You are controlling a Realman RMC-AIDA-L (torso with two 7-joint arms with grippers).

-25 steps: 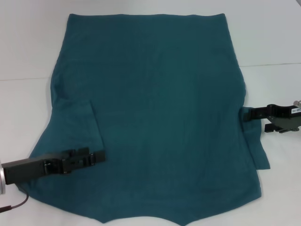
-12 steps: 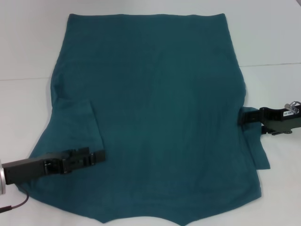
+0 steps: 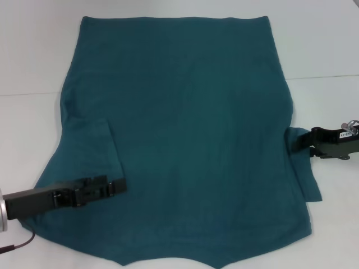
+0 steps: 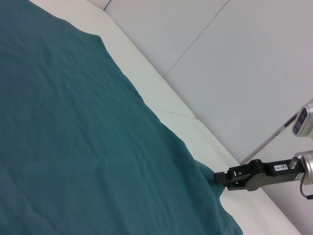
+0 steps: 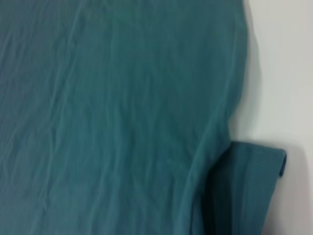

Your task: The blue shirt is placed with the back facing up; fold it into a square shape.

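blue shirt spread flat, back up, on white table. left gripper over folded-in left sleeve, right gripper at right sleeve; jaw states cannot be told.

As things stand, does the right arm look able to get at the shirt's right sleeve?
Probably yes. The right end effector is already at the outer edge of the shirt's right sleeve, low on the white table, with nothing between them.

The blue shirt is matt, softly creased cloth; the worktop looks smooth white; both end effectors are matt black.
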